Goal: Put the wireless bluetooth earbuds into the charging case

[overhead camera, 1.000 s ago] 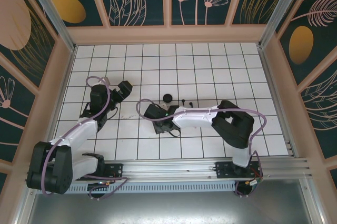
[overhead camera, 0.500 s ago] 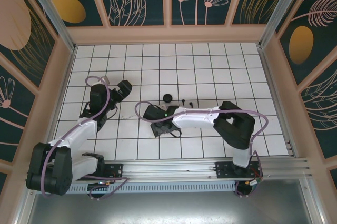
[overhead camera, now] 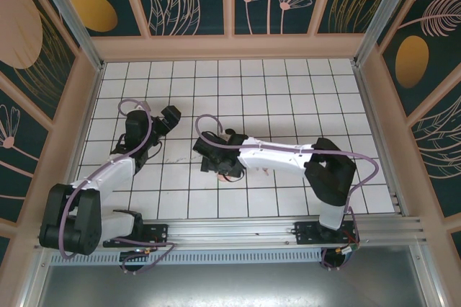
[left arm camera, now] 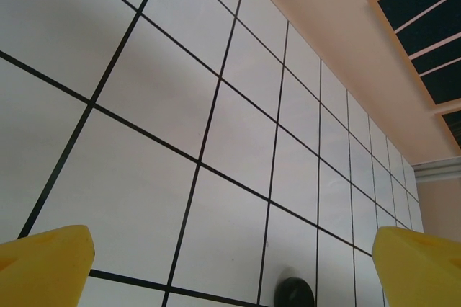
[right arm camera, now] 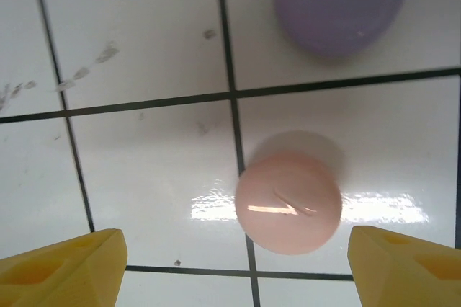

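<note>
A closed round pink charging case (right arm camera: 288, 202) lies on the white tiles just ahead of my right gripper (right arm camera: 234, 264), between the lines of its two yellow fingers (right arm camera: 68, 267). Nothing is held; the jaws stand wide apart. A closed lilac case (right arm camera: 338, 4) lies beyond the pink one. In the top view my right gripper (overhead camera: 210, 151) reaches to the table's middle. My left gripper (left arm camera: 230, 267) is open and empty over bare tiles, with a round black case (left arm camera: 294, 292) low ahead of it. The earbuds show in the top view just below my right forearm.
White tiled table floor (overhead camera: 288, 91) with black grid lines, enclosed by beige walls (overhead camera: 223, 46) and a metal rail (overhead camera: 238, 229) at the near edge. My left gripper (overhead camera: 170, 118) sits left of the right arm's wrist. Grey smudges (right arm camera: 79, 73) mark a tile.
My right gripper has opened wider and risen. The left gripper has shifted slightly farther away and stays open.
</note>
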`<state>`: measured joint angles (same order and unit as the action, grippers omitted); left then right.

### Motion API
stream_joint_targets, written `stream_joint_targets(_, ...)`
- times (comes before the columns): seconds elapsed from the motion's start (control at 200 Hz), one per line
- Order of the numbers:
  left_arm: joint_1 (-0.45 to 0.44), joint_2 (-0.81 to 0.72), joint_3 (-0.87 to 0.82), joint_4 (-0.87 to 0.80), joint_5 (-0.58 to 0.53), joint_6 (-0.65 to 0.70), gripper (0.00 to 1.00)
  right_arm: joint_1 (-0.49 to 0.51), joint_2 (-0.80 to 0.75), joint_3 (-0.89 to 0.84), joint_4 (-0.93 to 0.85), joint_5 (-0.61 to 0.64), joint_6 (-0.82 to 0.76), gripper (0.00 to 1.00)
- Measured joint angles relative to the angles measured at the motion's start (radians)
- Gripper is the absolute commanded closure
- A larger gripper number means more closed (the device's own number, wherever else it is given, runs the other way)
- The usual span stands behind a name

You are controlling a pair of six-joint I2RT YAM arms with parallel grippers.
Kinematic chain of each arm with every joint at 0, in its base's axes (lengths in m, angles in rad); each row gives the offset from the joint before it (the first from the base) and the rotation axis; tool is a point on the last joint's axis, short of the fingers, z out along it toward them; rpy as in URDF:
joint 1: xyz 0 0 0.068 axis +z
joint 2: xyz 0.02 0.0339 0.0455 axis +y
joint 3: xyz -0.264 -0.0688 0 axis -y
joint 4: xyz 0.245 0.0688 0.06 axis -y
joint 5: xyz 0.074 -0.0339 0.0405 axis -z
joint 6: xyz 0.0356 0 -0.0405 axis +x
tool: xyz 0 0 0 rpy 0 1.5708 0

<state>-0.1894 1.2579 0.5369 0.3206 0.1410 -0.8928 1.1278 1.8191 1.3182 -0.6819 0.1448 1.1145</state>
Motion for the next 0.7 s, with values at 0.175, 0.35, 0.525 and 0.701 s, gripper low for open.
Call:
stream_joint_targets(0.175, 0.000, 0.021, 0.006, 0.000, -0.003, -0.005, 0.01, -0.021, 0.014, 0.000, -0.026, -0.045, 0.095, 0.19)
stream_joint_targets(0.35, 0.000, 0.051, 0.029, 0.001, 0.009, -0.008, 0.01, -0.045, 0.051, 0.002, -0.026, -0.091, 0.146, 0.19)
stream_joint_targets(0.525, 0.000, 0.076, 0.045, 0.001, 0.022, -0.008, 0.01, -0.049, 0.098, 0.002, -0.026, -0.129, 0.183, 0.19)
stream_joint_targets(0.701, 0.000, 0.082, 0.049, 0.005, 0.035, -0.007, 0.01, -0.049, 0.123, 0.005, -0.026, -0.147, 0.208, 0.20)
